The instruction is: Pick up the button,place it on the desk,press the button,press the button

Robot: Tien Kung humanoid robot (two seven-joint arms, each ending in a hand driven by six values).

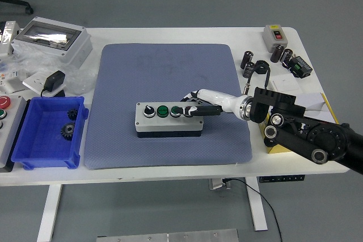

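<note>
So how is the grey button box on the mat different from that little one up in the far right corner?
The button box on the mat is long, with a row of controls on top: a black knob, green buttons and more under the robot's right hand. The small button box is much shorter and shows only a red and a dark button. The first lies on the blue mat; the second rests on the bare white table, untouched. Both have grey housings.

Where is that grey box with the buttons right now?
The button box sits on the blue mat, near its middle, with the right hand resting on its right end.
</note>
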